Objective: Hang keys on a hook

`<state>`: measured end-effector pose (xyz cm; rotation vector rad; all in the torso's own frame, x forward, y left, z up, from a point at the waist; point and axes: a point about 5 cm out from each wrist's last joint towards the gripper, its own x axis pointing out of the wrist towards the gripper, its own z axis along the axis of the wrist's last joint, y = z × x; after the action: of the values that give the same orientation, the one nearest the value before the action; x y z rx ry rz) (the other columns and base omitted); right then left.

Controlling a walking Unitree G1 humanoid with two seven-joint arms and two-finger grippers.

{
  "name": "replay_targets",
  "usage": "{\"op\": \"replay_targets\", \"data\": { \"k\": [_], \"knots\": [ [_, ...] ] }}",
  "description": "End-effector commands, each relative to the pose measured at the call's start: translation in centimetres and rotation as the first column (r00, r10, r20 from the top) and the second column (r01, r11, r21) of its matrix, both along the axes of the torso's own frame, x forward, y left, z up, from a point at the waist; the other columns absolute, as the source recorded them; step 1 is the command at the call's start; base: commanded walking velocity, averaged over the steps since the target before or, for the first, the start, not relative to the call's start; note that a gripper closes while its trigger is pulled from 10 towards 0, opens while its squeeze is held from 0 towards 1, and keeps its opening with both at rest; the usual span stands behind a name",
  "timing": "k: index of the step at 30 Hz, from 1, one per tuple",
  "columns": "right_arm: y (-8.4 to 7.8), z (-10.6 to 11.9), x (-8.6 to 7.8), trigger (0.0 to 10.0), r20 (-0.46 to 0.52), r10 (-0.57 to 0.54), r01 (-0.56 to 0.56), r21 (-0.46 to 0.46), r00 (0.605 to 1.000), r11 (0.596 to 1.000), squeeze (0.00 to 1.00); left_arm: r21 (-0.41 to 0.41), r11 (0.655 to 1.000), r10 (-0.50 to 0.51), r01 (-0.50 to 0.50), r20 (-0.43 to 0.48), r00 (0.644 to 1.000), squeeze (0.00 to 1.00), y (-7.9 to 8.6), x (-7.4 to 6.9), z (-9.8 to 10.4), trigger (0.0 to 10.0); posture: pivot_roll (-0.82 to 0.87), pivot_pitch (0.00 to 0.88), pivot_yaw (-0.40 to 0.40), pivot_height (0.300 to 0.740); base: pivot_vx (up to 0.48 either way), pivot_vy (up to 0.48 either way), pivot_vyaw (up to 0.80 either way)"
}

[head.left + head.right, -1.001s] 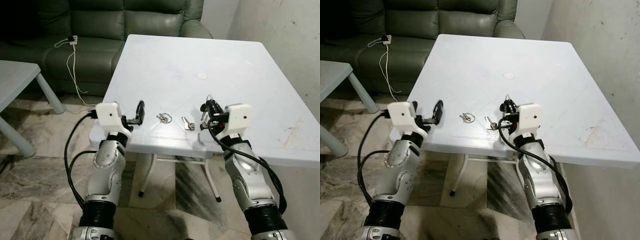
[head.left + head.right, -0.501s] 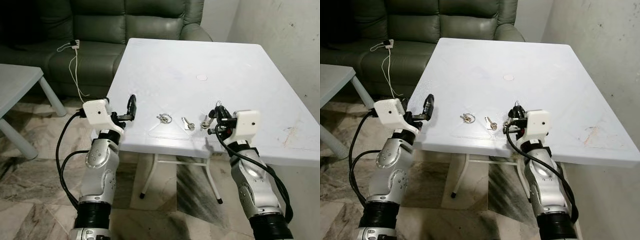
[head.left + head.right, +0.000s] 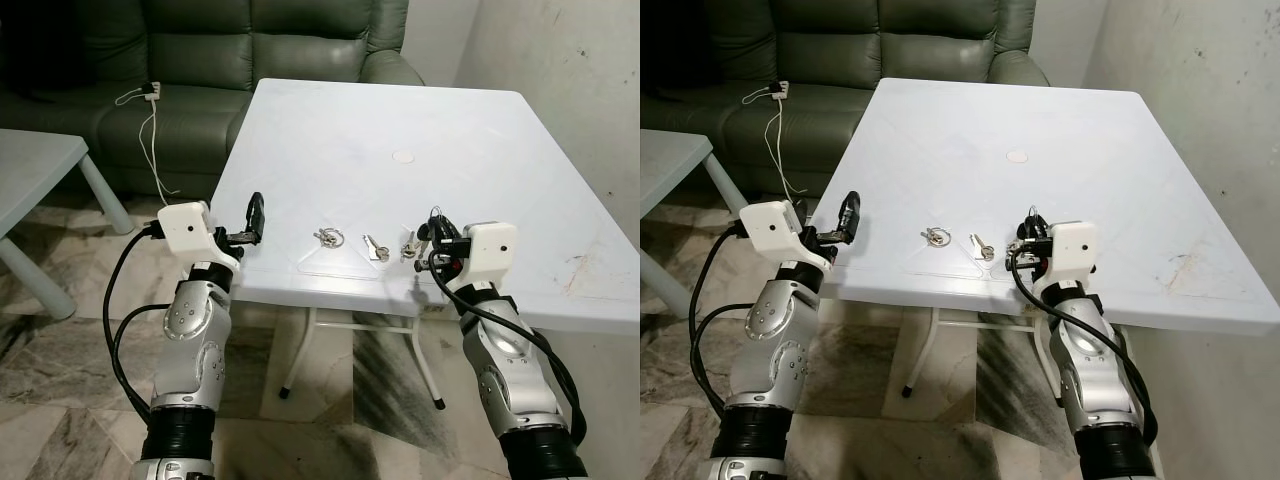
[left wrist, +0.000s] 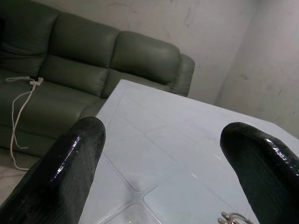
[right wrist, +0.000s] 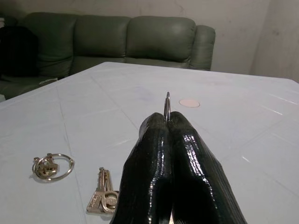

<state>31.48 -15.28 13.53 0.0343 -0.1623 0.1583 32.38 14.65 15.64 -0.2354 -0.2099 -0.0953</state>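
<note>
Silver keys on a thin metal ring (image 5: pixel 167 106) sit pinched between the closed black fingers of the right gripper (image 3: pixel 432 240) above the white plastic table's (image 3: pixel 400 120) near edge, while the left gripper (image 3: pixel 254 216) hovers spread open at the table's left edge.

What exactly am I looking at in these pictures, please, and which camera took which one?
It is a humanoid robot at a white table. Two pictures come from its head, looking down; two come from cameras on its wrists. The left gripper is open and holds nothing, at the table's near left edge. The right gripper is shut on a key ring, with keys hanging beneath. On the table lie three small sets of keys, one of them on a ring. A green sofa stands behind.
</note>
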Motion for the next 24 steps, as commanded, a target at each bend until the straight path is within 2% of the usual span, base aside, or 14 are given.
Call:
{"op": "replay_targets", "data": {
  "k": [1,15,24],
  "knots": [
    [-0.58,0.15,0.18,10.0,-0.008,-0.015,0.015,-0.003,1.000,1.000,0.00,0.001,1.000,-0.014,0.013,0.016,1.000,0.00,-0.29,0.15,0.36,10.0,-0.04,0.000,-0.059,0.740,0.000,0.000,0.00],
    [-0.59,0.11,0.21,10.0,-0.018,-0.012,0.012,-0.008,1.000,1.000,0.00,-0.011,1.000,-0.007,0.006,-0.009,1.000,0.00,-0.15,0.27,-0.01,10.0,-0.04,0.000,-0.059,0.740,0.000,0.000,0.00],
    [-0.66,0.07,0.38,10.0,-0.035,-0.011,0.010,-0.013,0.999,1.000,0.00,-0.008,1.000,0.000,-0.001,-0.012,1.000,0.00,-0.08,0.36,0.02,10.0,-0.04,0.000,-0.065,0.740,0.000,0.000,-0.76]
  ]
}}
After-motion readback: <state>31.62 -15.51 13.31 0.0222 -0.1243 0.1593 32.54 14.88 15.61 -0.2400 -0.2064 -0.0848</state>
